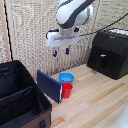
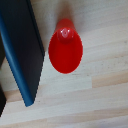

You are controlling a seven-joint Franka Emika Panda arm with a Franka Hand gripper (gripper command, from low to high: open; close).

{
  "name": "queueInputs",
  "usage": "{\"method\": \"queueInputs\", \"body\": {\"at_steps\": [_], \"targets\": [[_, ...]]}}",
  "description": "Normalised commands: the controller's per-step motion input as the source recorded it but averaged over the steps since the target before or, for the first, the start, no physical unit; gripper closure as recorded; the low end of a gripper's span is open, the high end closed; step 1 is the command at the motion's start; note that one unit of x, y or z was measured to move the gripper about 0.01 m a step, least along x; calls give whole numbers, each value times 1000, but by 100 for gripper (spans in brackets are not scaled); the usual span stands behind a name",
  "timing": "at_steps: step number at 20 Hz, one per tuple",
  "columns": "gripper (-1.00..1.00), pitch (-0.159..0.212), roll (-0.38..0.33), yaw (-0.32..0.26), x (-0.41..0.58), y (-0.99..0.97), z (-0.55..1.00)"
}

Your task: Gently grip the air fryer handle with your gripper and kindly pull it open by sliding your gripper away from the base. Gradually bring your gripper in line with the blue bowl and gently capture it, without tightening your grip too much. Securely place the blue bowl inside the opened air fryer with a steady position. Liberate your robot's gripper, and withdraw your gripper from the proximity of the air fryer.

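One blue bowl (image 1: pixel 66 77) half-hidden by red cup (image 1: pixel 66 90) | gripper (image 1: pixel 60 51) jaws blurred

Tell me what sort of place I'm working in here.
Probably a home-like test setup: a wooden table carries an air fryer, a blue bowl beside a red cup, and an open black storage box, under a robot arm's gripper.

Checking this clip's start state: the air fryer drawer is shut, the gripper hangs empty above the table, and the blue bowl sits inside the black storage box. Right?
Not quite. The blue bowl is not in the black storage box; the exterior view shows it on the wooden table, just behind the red cup. The rest holds: the air fryer drawer looks shut and the gripper hangs empty above.
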Motion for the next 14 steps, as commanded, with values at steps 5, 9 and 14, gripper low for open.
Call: {"method": "queueInputs", "body": {"at_steps": [5,9,14], "targets": [[-100,-37,0,-375,25,0,0],[-100,-31,0,-375,26,-2,0],[-100,-20,-15,-373,11,-12,-15]]}}
